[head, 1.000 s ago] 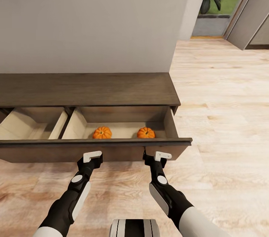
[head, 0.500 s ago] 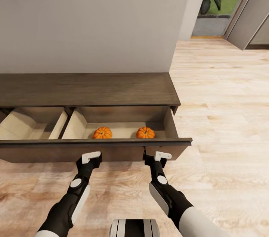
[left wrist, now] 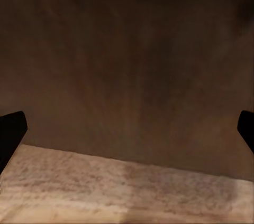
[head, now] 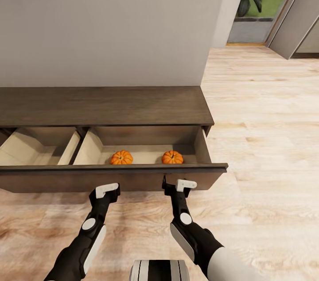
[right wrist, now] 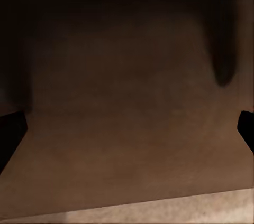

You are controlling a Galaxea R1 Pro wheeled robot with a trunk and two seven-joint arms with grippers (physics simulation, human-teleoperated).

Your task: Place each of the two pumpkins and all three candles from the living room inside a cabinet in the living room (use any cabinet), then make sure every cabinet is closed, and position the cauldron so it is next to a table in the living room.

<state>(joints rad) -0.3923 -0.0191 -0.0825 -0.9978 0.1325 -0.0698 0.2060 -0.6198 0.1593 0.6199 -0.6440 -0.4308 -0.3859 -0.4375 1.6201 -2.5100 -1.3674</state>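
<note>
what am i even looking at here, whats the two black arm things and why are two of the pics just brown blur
You are seeing a simulated two-armed robot. The big picture comes from a camera on its head, looking down at its left gripper and right gripper. Both point at the front of an open drawer of a low dark-brown cabinet. Two orange pumpkins lie inside that drawer. The brown pictures come from cameras on the wrists, very close to the drawer front; the black corners are fingertips. Nothing is held.

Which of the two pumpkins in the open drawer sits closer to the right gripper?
The right-hand pumpkin, near the drawer's right end, almost straight behind the right gripper; the other pumpkin lies further left.
</note>
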